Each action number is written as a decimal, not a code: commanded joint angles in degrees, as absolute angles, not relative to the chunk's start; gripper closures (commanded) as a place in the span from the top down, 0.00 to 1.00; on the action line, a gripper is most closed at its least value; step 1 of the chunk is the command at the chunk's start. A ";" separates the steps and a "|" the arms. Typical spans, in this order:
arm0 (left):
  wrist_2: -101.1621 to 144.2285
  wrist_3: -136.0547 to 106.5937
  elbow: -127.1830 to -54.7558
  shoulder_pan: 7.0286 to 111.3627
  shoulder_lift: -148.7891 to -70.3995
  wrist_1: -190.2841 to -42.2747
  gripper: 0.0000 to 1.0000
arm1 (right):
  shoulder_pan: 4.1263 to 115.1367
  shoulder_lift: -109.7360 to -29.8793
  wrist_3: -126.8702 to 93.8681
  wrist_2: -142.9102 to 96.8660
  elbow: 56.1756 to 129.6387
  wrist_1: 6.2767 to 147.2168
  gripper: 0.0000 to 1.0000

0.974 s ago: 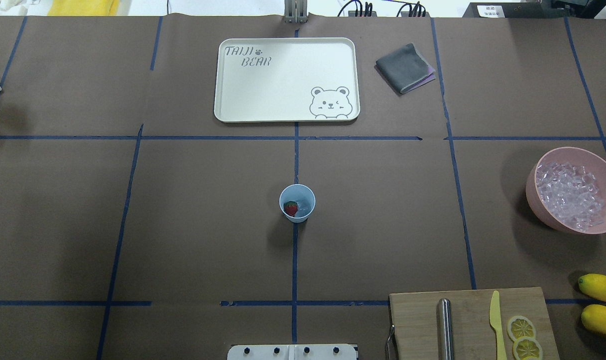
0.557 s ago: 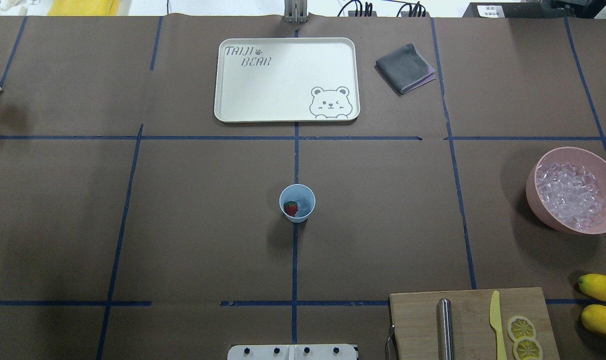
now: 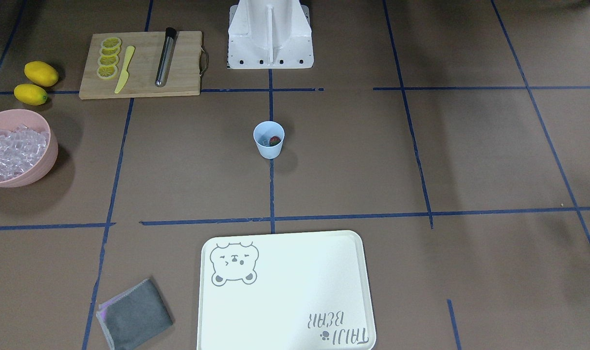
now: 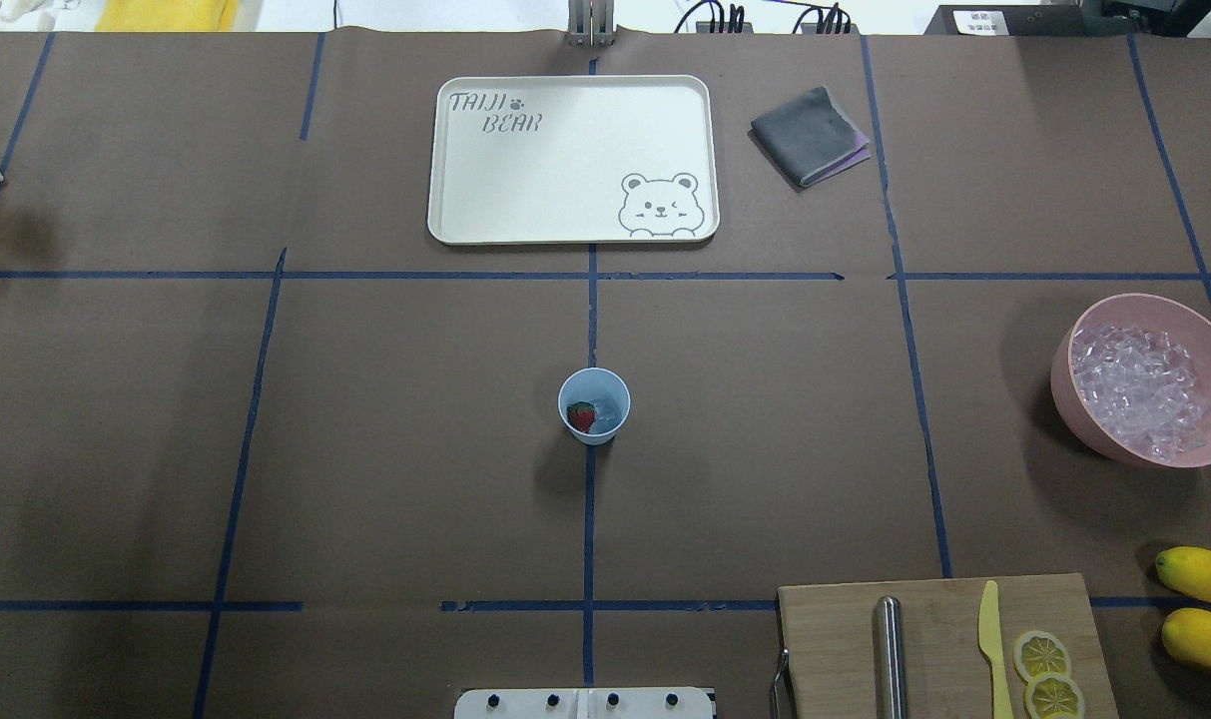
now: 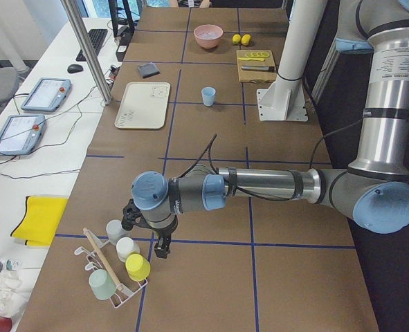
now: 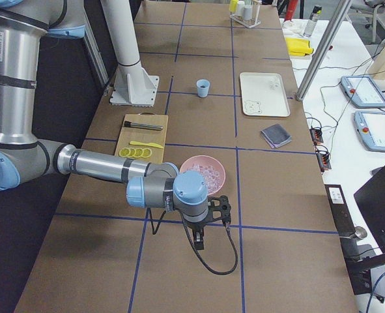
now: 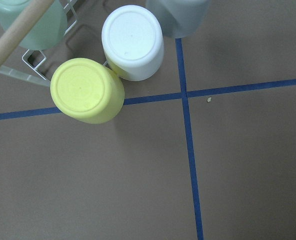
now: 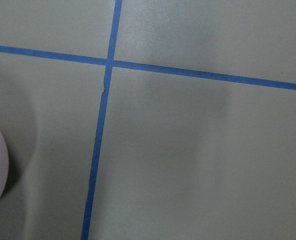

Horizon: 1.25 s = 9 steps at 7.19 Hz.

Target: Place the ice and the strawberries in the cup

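Brown counter (image 4: 365, 449), taped in a blue grid, is carrying all items. White bear-print tray (image 4: 565, 160) is lying at the far middle. Wooden cutting board (image 4: 835, 639) is sitting at the near right. Pink bowl (image 4: 1064, 399), at the right edge, is holding a heap of ice (image 4: 1139, 389). Left pincer (image 5: 156, 238) is hanging beside a cup rack (image 5: 111, 290) and right pincer (image 6: 202, 240) is hanging near the pink bowl; spread or pressed together cannot be told for either. Pale blue cup (image 4: 590, 384) is standing upright at centre, well apart from both pincers. One strawberry (image 4: 581, 415) and a clear ice cube (image 4: 610, 410) are resting inside it, side by side.
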<state>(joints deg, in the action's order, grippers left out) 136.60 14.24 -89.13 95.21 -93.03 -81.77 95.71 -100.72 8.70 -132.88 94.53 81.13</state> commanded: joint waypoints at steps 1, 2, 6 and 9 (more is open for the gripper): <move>136.50 13.97 -88.51 95.10 -93.08 -81.82 1.00 | 95.71 -100.81 8.70 -132.89 94.57 81.30 0.99; 137.02 14.76 -88.94 95.10 -92.82 -81.91 1.00 | 95.71 -100.98 8.70 -132.89 94.57 81.21 1.00; 136.50 14.68 -88.15 95.01 -92.20 -82.00 1.00 | 95.71 -101.87 8.61 -132.98 95.01 80.60 1.00; 136.50 14.77 -88.16 95.01 -91.93 -82.00 1.00 | 95.71 -101.95 8.53 -132.89 94.92 80.68 1.00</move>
<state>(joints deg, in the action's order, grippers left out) 136.61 14.76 -88.20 95.01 -91.97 -81.97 95.71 -101.91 8.59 -132.90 95.00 80.62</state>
